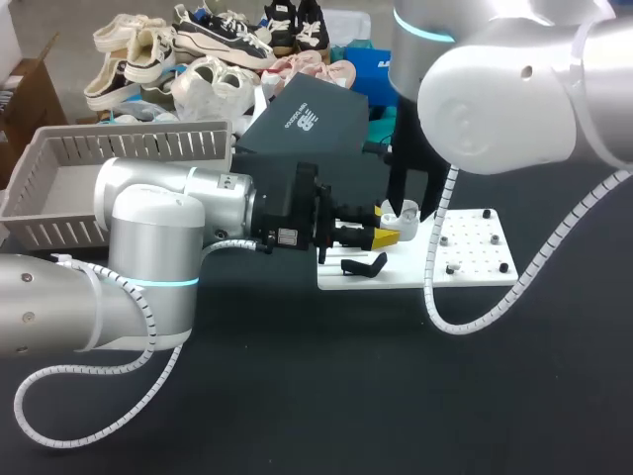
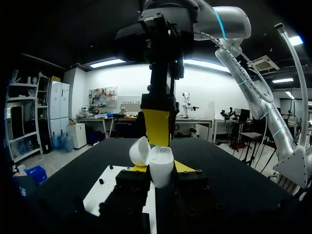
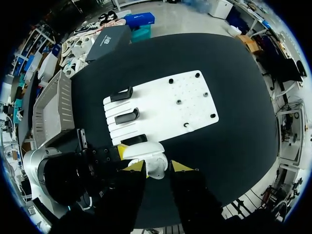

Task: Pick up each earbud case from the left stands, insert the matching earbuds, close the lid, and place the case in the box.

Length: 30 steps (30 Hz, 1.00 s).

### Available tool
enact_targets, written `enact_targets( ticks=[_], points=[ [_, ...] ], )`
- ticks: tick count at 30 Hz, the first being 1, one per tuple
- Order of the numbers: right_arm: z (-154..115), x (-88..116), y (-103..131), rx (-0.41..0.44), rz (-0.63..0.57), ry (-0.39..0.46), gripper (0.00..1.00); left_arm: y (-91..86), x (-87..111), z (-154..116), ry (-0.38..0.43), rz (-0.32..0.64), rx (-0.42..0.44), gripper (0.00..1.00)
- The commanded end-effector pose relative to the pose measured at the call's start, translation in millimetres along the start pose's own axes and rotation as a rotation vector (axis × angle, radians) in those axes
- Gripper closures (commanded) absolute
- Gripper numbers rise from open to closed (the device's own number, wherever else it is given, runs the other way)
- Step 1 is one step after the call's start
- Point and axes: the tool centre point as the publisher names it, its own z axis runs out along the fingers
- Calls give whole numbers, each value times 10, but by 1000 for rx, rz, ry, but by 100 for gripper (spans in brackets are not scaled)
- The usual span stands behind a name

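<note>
Left gripper (image 2: 161,168) fingers clamped on open earbud case (image 2: 161,165), above white plate (image 1: 475,259), 12 o'clock edge. Right gripper (image 3: 157,167) directly overhead, grip can't tell. Open right gripper; hold case rigid.

Robotics laboratory workstation. Two industrial manipulators, the left arm (image 1: 148,247) and the right arm (image 1: 504,99), each trailing spiral-wrapped cabling, stand over a black table (image 1: 396,396). The table carries a white drilled fixture plate (image 3: 165,105) fitted with black stands (image 3: 126,116), and a grey slatted basket (image 1: 129,143).
</note>
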Motion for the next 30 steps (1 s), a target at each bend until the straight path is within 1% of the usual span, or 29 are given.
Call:
enact_targets(
  ticks=[1, 4, 10, 15, 21, 30],
  points=[
    [0, -12, 10, 3, -1, 2, 62, 2, 5, 4, 0, 1, 0, 100],
    [-11, 1, 8, -5, -1, 0, 55, 2, 5, 4, 0, 1, 0, 100],
    [-101, 34, -24, -34, -2, -8, 55, 2, 5, 4, 0, 1, 0, 100],
    [-163, 94, -93, -48, -10, 2, 54, 2, 5, 4, 0, 1, 0, 100],
    [-141, 169, -194, -35, -28, 29, 52, 2, 5, 4, 0, 1, 0, 100],
    [-84, 142, -238, -35, -19, 46, 50, 2, 5, 4, 0, 1, 0, 100]
  ],
)
